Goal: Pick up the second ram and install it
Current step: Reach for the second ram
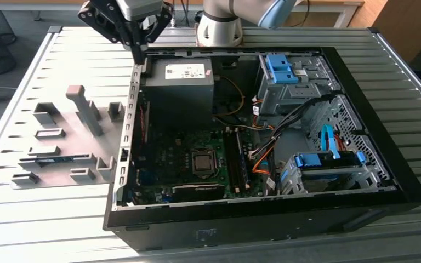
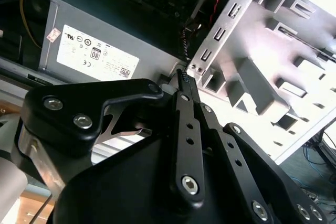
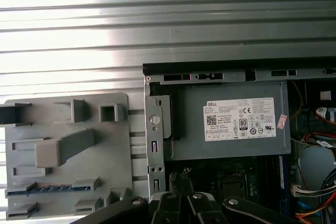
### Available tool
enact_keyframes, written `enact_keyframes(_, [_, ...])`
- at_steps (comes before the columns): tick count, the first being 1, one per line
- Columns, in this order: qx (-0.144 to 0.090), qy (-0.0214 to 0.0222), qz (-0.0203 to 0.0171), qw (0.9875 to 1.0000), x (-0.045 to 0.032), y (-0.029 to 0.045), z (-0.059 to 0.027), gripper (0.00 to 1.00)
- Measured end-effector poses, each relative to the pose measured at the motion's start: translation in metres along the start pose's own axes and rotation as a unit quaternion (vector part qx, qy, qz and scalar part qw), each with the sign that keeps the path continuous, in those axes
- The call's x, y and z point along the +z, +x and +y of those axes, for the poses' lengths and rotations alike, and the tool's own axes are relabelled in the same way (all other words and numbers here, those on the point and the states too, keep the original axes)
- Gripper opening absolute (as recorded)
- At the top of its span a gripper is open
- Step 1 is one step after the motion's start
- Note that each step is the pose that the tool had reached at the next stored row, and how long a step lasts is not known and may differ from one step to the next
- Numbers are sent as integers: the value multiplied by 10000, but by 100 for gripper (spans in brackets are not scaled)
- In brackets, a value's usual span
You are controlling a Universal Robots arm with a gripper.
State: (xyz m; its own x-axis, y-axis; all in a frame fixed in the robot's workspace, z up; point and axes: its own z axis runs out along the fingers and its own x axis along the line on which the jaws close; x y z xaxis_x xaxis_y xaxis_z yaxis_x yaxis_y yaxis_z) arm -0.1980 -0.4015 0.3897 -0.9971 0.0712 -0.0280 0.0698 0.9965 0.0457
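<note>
Black open computer case [image 1: 408, 186] beside grey plastic holder plate [image 1: 68, 143] on slatted metal table [image 1: 50, 219]
The plate lay at the exterior view's left, the flat blue-green second ram [image 1: 53, 160] in its near part; the black gripper [image 1: 138, 52] hung over the case's far left corner.

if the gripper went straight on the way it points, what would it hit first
Probably the case's rear wall, beside the power supply; the gripper points at its top edge, though depth is unclear.
</note>
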Motion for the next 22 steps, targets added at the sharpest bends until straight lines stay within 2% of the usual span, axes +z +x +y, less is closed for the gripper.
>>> enact_keyframes(22, [0, -1, 0, 10000, -1, 218, -16, 11])
